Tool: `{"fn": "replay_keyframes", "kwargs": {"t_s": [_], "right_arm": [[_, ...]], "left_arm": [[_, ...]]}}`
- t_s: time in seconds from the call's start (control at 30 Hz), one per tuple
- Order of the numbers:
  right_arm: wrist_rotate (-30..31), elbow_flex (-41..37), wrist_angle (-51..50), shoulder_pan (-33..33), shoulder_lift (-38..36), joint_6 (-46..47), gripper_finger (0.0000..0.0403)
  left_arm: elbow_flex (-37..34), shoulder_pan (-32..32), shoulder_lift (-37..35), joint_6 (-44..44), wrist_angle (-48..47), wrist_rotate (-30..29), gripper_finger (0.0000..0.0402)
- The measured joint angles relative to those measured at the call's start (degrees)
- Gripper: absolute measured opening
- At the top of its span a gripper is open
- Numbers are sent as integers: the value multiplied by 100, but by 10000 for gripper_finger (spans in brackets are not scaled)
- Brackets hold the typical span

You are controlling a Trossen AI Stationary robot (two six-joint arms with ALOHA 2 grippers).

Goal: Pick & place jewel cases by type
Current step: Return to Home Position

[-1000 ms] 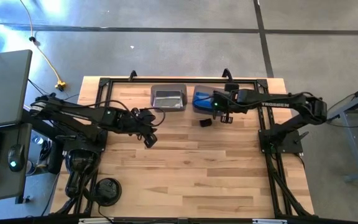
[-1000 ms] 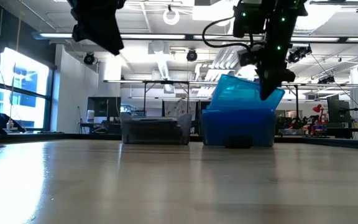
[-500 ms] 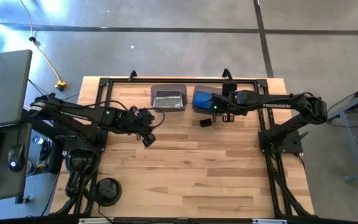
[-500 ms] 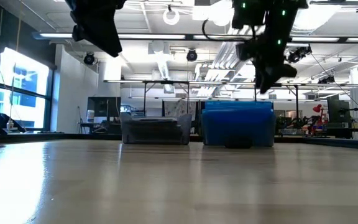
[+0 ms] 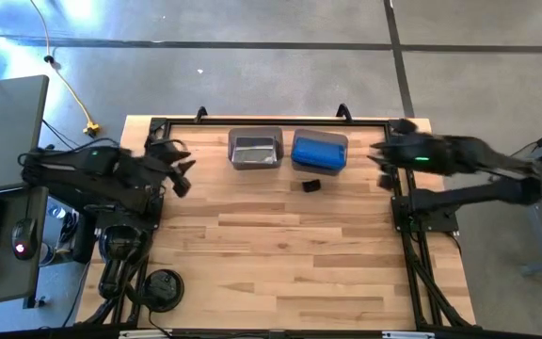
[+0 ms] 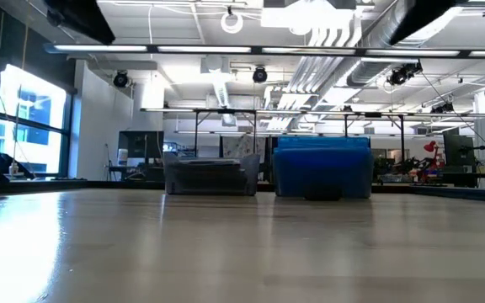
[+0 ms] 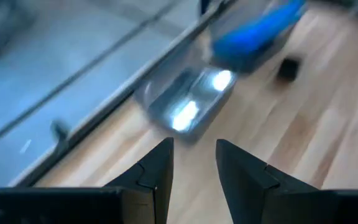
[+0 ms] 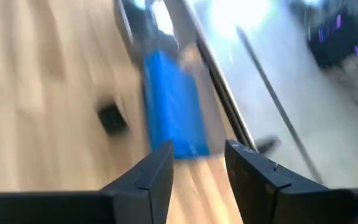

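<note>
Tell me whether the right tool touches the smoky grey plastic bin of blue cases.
Apart. The high view shows the right tool at the right edge of the wooden table, bare wood between it and the smoky grey plastic bin.

**Two bins at the worktop's back edge**

The wooden worktop is carrying two bins side by side: a grey bin on the left, and on the right a bin of blue jewel cases. A small black block is lying just in front of the right one. A round black disc is sitting at the front-left corner.
</note>
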Motion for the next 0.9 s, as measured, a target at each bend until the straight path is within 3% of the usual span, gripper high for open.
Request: {"fn": "replay_keyframes", "kwargs": {"t_s": [0.07, 0.23, 0.4, 0.53, 0.67, 0.8, 0.9], "right_arm": [[-302, -622, 664, 17, -1010, 19, 133], [-1026, -2391, 2821, 61, -3346, -734, 120], [-1788, -3979, 4678, 59, -4968, -1053, 119], [-2980, -4379, 5531, 59, -4791, -462, 119], [-3721, -4816, 6011, 57, -4481, 138, 119], [-4828, -5596, 7248, 63, -4397, 71, 119], [-5241, -6324, 8237, 52, -4408, 10, 119]], "left_arm": [[-451, 1, -614, 715, 854, 155, 119], [-1975, 0, -2022, 2348, 3678, 1602, 119], [-3325, 0, -3037, 3097, 5494, 1819, 119], [-3937, 0, -3602, 2920, 5795, 1942, 119], [-4226, 2, -3890, 2597, 5897, 2081, 119], [-4446, 2, -3934, 2640, 5971, 2342, 119], [-4523, 2, -3931, 2804, 6003, 2360, 119]]}}
